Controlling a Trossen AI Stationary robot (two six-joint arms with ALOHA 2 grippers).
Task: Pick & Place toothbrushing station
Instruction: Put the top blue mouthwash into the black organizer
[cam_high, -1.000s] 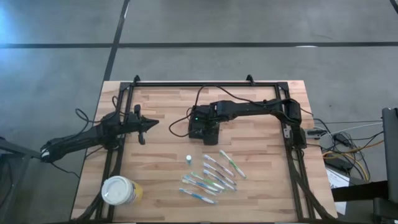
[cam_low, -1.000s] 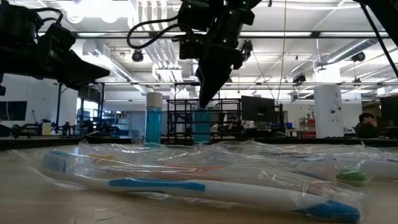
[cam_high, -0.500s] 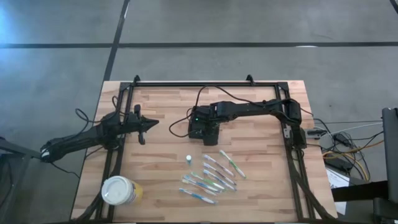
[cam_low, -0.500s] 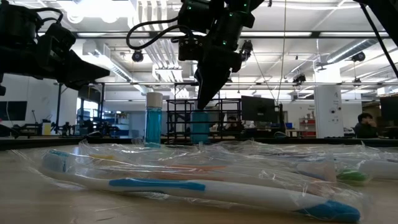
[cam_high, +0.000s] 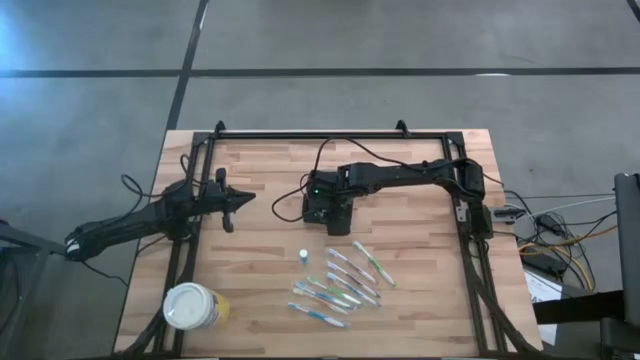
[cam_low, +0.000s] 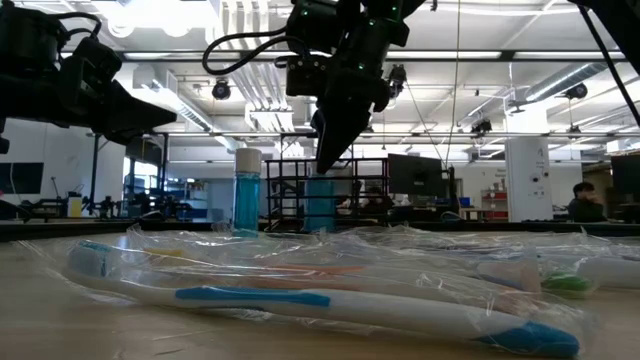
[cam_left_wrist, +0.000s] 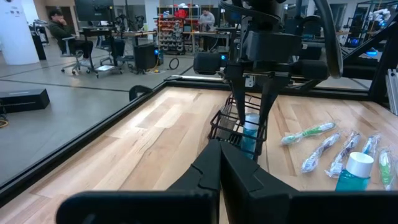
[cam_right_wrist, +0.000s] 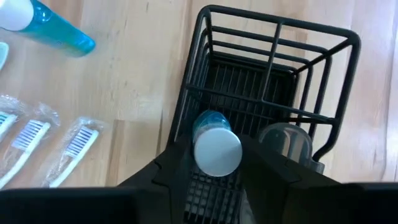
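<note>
The black wire basket (cam_high: 325, 210) stands on the wooden table's middle; it also shows in the right wrist view (cam_right_wrist: 280, 28) and the left wrist view (cam_left_wrist: 225, 124). Inside it stand a blue bottle with a white cap (cam_right_wrist: 216, 151) and a clear cup (cam_right_wrist: 284, 140). My right gripper (cam_right_wrist: 217, 171) hangs over the basket, pointing down, open, with one finger on either side of the bottle's cap. My left gripper (cam_left_wrist: 219, 163) is shut and empty, held above the table's left part (cam_high: 232, 207). My right gripper has its fingers (cam_left_wrist: 266, 109) on either side of the blue bottle's cap (cam_left_wrist: 251, 119), pointing down from above. I cannot tell whether they touch it. The bottle stands upright in the basket.
A second blue bottle with a white cap (cam_high: 302, 255) stands near the table's middle. Several wrapped toothbrushes (cam_high: 342, 283) lie toward the near edge. A round white-lidded yellowish tub (cam_high: 195, 307) stands at the near left corner. A black frame (cam_high: 330, 133) runs round the table.
My right gripper has stayed at about the same height over the basket. The blue bottle has stayed standing in the basket.
</note>
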